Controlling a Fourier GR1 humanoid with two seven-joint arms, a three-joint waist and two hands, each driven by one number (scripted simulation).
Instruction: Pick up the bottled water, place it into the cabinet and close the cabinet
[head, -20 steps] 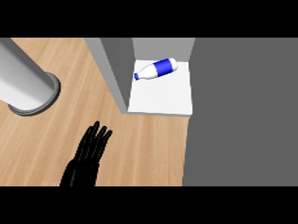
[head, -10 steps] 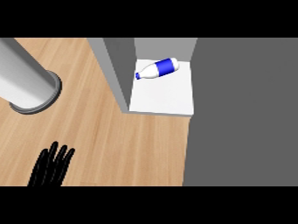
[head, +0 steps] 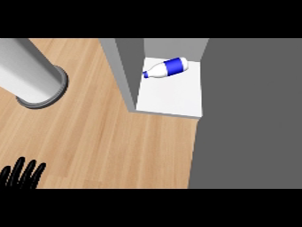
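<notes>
**Ana:** One step is left, by my reading — the bottled water (head: 167, 68) already lies on its side on the white floor of the cabinet (head: 172, 99), far in, cap pointing left. Only the closing remains.

**Ben:** Agreed. What worries you?

**Ana:** The bottle is round and lying flat. If the door gets swung hard, a jolt could set it rolling toward the near edge of the shelf, and then the door might catch on it or nudge it out onto the wooden floor (head: 107, 133).

**Ben:** And the door itself?

**Ana:** I take the big grey slab on the right (head: 257, 115) for the door, though I cannot tell where its hinge sits. Pushing from the wrong edge would do nothing.

**Ben:** Which hand is placed for it?

**Ana:** Neither, really. The left hand (head: 21, 175) shows at the near left corner, fingers straight and spread, pointing far, grasping nothing — well apart from the cabinet. The right hand is out of sight. A grey cylinder (head: 19, 71) stands far left, clear of the likely path.
</notes>
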